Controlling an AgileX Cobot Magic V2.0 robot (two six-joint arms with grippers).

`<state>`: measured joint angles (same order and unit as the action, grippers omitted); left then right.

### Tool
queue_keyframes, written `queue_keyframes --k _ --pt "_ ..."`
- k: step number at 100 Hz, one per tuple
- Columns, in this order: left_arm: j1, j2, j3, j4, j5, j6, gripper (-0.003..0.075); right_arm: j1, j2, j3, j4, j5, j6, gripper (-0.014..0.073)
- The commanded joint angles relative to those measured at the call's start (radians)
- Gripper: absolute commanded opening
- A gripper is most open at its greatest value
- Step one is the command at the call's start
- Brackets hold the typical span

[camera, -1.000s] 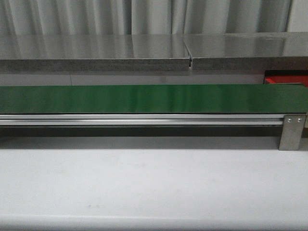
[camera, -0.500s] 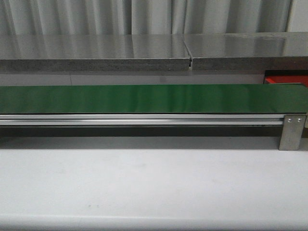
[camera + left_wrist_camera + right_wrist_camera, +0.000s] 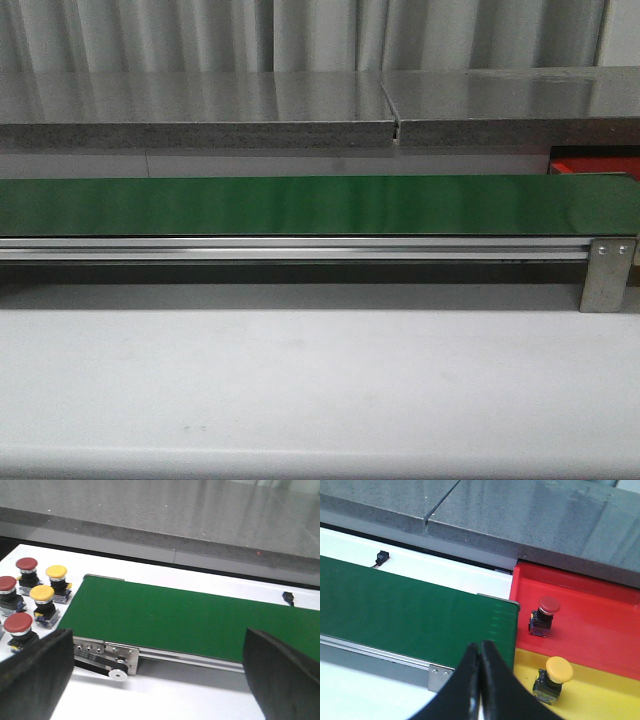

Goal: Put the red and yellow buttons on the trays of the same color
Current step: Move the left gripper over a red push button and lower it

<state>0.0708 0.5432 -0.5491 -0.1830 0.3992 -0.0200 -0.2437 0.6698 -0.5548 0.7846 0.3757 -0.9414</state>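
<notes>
Above the green belt (image 3: 190, 620), left hand (image 3: 155, 675) spread wide, right hand (image 3: 480, 680) clenched empty.

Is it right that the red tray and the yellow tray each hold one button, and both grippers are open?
Not quite. The right gripper is shut, as its wrist view shows; only the left gripper is open. The red tray and yellow tray do hold one button each.

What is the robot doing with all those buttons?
It is sorting push buttons by color. Right now neither arm holds anything. One red button already sits on the red tray, and one yellow button on the yellow tray. The green belt is bare. More red and yellow buttons wait by its other end, near the open left gripper. The right gripper is shut.
</notes>
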Motion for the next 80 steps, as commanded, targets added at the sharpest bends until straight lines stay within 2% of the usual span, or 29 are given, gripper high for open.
queue_keyframes --k 1,14,34,62,80 --pt "0.048 0.075 -0.105 -0.011 -0.058 -0.041 0.0651 0.003 -0.006 -0.027 0.016 -0.047 -0.009 -0.0068" --pt "0.144 0.222 -0.227 -0.011 -0.019 -0.08 0.0651 0.003 -0.006 -0.027 0.016 -0.047 -0.009 -0.0068" --pt "0.213 0.432 -0.372 -0.011 0.003 -0.08 0.0651 0.003 -0.006 -0.027 0.016 -0.047 -0.009 -0.0068" --pt "0.355 0.715 -0.497 -0.101 0.064 -0.082 0.0651 0.003 -0.006 -0.027 0.016 -0.047 -0.009 -0.0068" --pt "0.395 0.865 -0.526 -0.15 0.068 -0.08 0.0651 0.003 -0.006 -0.027 0.016 -0.047 -0.009 -0.0068"
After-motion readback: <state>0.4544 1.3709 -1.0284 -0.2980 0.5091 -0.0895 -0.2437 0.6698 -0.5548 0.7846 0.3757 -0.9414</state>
